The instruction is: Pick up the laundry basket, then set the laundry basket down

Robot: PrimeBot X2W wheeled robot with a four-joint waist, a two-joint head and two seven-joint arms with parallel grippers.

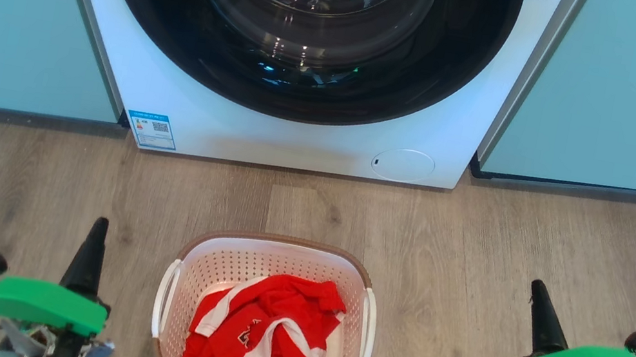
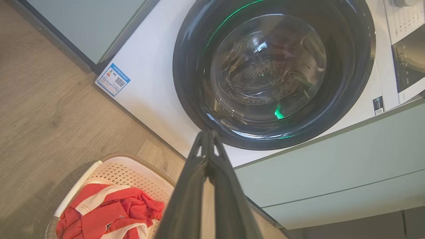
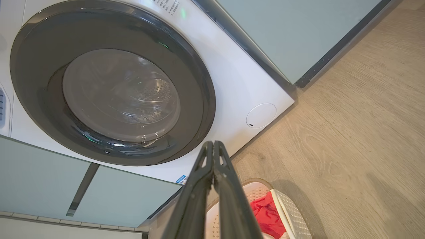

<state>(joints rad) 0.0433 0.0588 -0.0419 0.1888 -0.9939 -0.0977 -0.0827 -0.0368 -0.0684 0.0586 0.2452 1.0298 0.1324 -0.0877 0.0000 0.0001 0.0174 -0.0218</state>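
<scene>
The laundry basket sits on the floor between the left gripper and right gripper, both pinched shut and empty; lifting by 1 handle could tip it, spilling the red jersey.

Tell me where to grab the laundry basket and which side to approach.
Probably its side handles: the left handle with the left gripper from the left, the right handle with the right gripper from the right. Each bows out from a side wall toward the gripper beside it. The laundry basket sits level between them; both grippers are shut, so open first.
</scene>
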